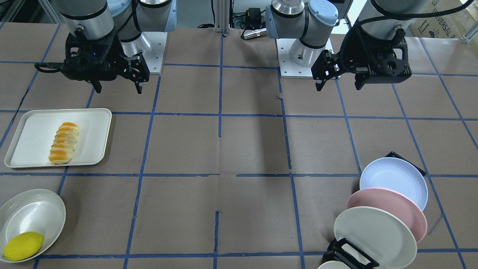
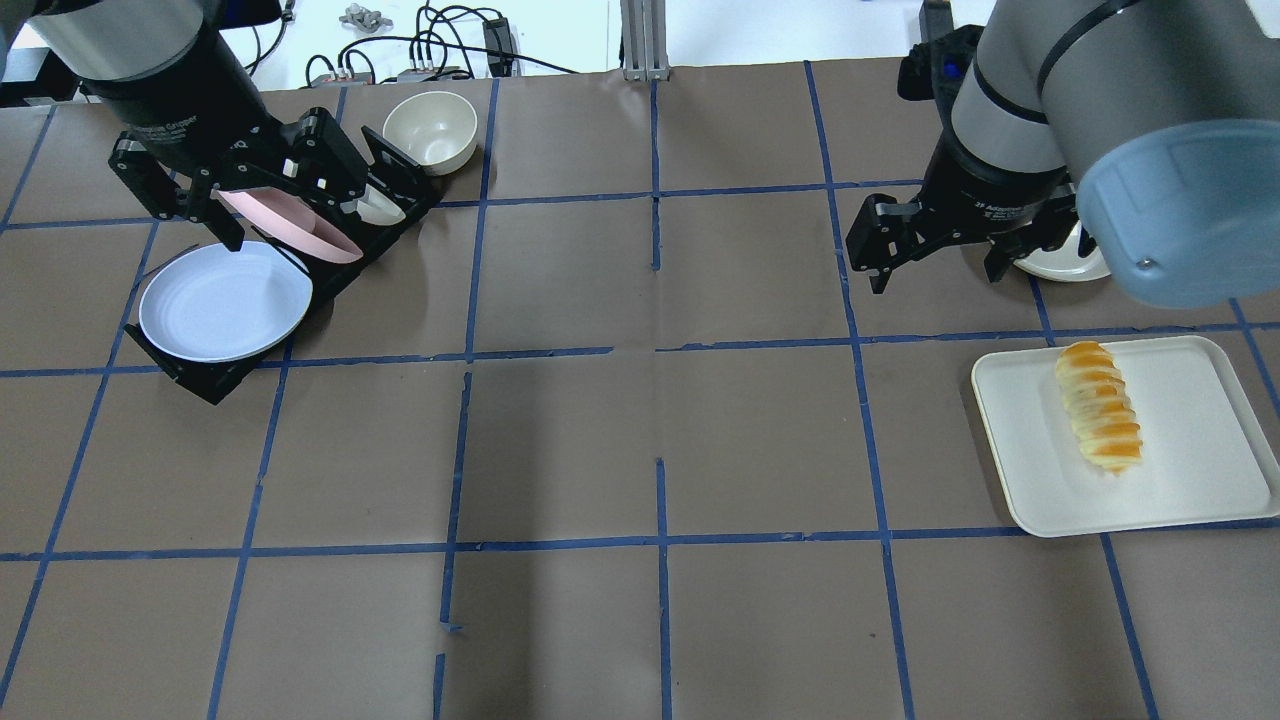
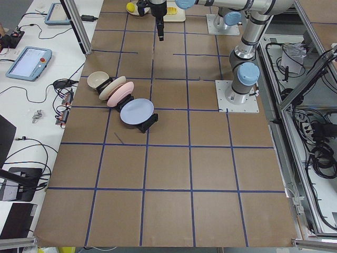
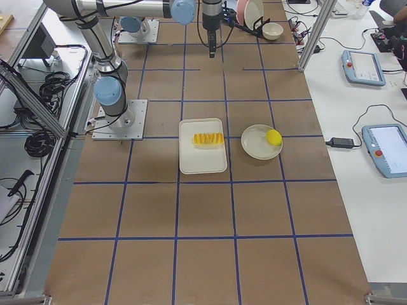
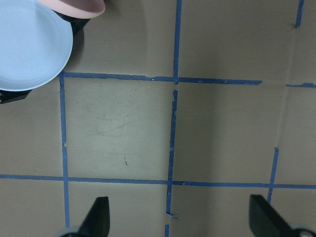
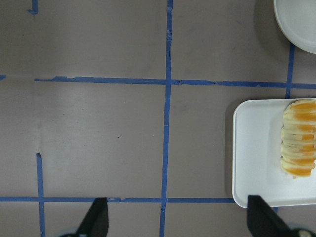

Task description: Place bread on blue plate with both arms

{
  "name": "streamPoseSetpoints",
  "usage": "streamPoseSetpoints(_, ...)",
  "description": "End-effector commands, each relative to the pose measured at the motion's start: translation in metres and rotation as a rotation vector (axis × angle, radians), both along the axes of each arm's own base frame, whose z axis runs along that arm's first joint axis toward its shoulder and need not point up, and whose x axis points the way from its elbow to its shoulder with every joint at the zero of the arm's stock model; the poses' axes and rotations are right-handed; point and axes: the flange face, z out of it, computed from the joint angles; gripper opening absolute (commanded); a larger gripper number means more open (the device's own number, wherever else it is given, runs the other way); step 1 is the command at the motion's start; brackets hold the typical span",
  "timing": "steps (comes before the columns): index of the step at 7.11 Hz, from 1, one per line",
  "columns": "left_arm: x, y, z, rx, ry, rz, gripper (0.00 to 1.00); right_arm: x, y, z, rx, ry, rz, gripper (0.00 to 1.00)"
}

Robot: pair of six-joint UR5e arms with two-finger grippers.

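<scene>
The bread [image 1: 64, 143] lies on a cream-white tray [image 1: 30, 149], also seen from overhead [image 2: 1098, 408] and at the right wrist view's right edge [image 6: 298, 145]. The blue plate [image 2: 225, 305] leans at the near end of a black rack [image 2: 210, 380]. It also shows in the front view [image 1: 394, 181] and the left wrist view [image 5: 29, 44]. My left gripper [image 2: 198, 228] hangs open and empty above bare table. My right gripper [image 2: 940, 280] hangs open and empty above the table, just off the tray's near left corner.
A pink plate [image 1: 388, 209] and a cream-white plate [image 1: 373, 235] stand in the same rack behind the blue one. A small bowl [image 2: 430, 130] sits past the rack. A white bowl [image 1: 26, 216] holds a yellow lemon [image 1: 22, 246] beyond the tray.
</scene>
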Motion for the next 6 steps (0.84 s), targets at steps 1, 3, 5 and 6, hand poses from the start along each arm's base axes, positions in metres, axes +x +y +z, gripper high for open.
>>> streamPoseSetpoints(1, -0.006, 0.001, -0.001, 0.001, -0.008, -0.011, 1.0, -0.002, 0.007, 0.024, 0.022, 0.021, 0.0, 1.0)
streamPoseSetpoints(3, -0.006, 0.001, 0.0, -0.002, -0.009, -0.011, 1.0, -0.003, 0.007, 0.027, 0.03, 0.025, 0.001, 1.0)
streamPoseSetpoints(5, -0.006, 0.001, -0.001, -0.001, -0.009, -0.011, 1.0, -0.037, -0.009, 0.018, 0.031, 0.114, 0.188, 0.97)
streamPoseSetpoints(6, -0.006, 0.001, -0.001, -0.001, -0.008, -0.011, 1.0, -0.07, -0.022, 0.005, -0.002, 0.141, 0.227, 0.95)
